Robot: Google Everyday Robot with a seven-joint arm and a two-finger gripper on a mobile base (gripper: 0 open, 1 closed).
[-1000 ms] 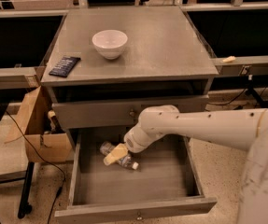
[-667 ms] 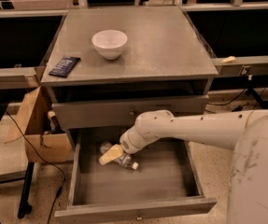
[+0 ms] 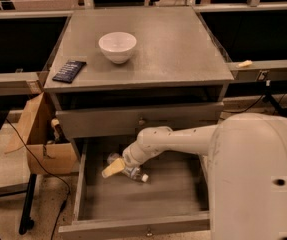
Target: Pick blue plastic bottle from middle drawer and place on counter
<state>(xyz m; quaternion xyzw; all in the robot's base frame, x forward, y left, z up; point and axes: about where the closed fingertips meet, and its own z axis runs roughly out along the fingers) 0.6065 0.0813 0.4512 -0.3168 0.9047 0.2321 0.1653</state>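
Observation:
The middle drawer is pulled open below the counter. The blue plastic bottle lies on its side on the drawer's grey floor, left of centre, with its white cap pointing right. My gripper is down inside the drawer at the bottle's left end, touching or just over it. The white arm reaches in from the right and hides part of the bottle.
A white bowl and a dark flat packet sit on the counter's left side. The upper drawer is closed. An open cardboard box stands left of the cabinet. My white body fills the lower right.
My gripper has shifted a little to the left inside the drawer, over the bottle's left end. The bottle stays in the same place.

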